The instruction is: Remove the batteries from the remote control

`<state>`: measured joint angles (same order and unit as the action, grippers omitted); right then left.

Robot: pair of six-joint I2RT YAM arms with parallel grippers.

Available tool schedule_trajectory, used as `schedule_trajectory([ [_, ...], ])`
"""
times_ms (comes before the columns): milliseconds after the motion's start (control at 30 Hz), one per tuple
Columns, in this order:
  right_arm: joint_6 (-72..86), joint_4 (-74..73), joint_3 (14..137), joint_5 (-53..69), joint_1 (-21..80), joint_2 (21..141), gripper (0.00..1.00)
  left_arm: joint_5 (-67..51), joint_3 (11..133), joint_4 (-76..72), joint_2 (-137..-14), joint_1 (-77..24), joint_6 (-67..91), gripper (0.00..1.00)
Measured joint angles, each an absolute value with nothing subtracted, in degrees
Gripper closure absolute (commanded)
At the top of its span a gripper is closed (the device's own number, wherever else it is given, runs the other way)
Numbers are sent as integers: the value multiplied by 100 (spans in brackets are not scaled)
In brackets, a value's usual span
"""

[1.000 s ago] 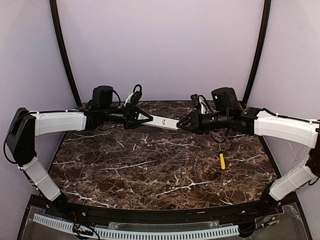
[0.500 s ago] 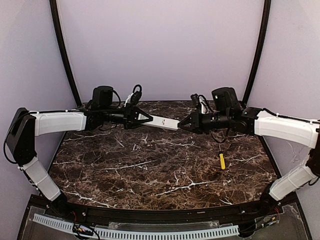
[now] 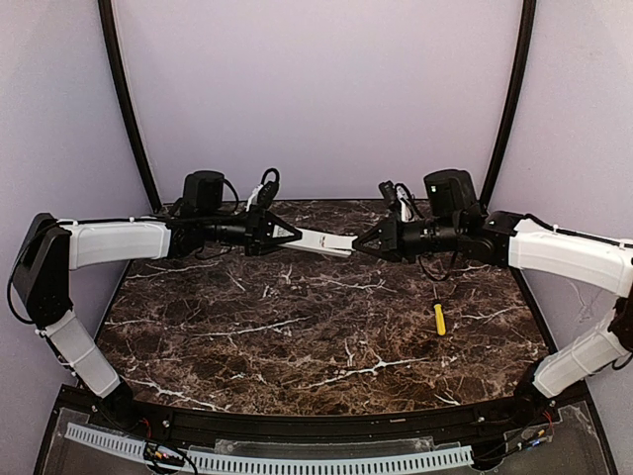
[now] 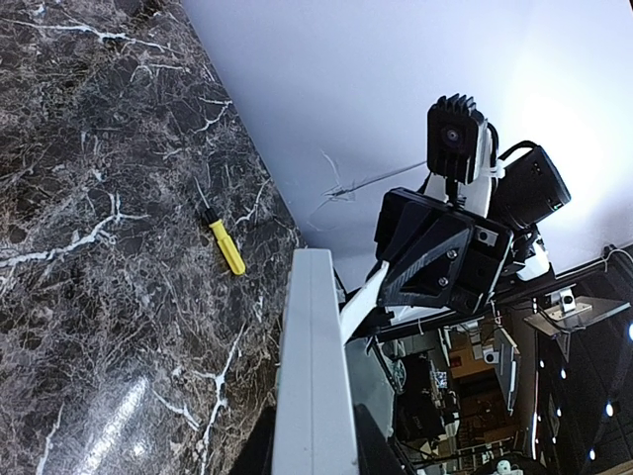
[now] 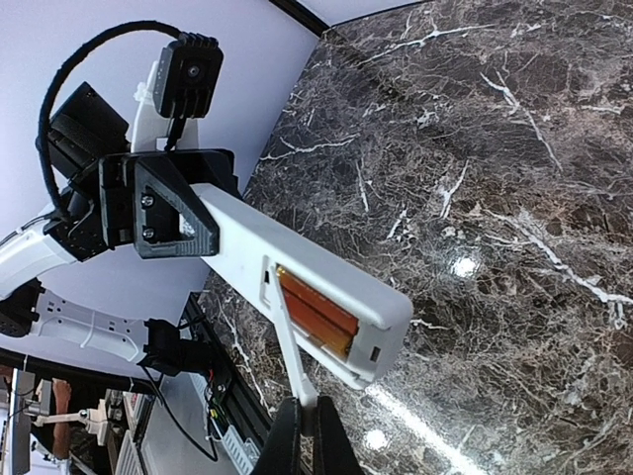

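Note:
The white remote control [image 3: 324, 240] hangs above the back of the table, and my left gripper [image 3: 289, 235] is shut on its left end. In the left wrist view the remote [image 4: 315, 366] runs out from between my left gripper's [image 4: 313, 450] fingers. Its battery bay stands open in the right wrist view, showing two orange batteries [image 5: 316, 312] lying side by side inside the remote [image 5: 247, 233]. The thin grey-white cover piece [image 5: 290, 351] angles out from the bay, its far end touching the bay's edge. My right gripper [image 5: 306, 427] is shut on the cover's near end.
A yellow-handled screwdriver [image 3: 439, 318] lies on the dark marble table [image 3: 297, 336] at the right, also seen as the screwdriver [image 4: 226, 246] in the left wrist view. Lilac walls and black frame posts stand close behind the table.
My right gripper's jaws have closed onto the cover piece and the right arm has shifted slightly. The left arm and the remote have stayed in place.

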<state>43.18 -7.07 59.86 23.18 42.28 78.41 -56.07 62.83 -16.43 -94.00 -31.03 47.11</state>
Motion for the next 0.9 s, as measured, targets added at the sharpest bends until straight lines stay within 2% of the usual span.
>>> schedule_trajectory([
  [900, 4331, -296, 5870, 2613, 4237, 7607, 100, -5474, 6272, -1553, -9408, -3103, 4560, 100],
])
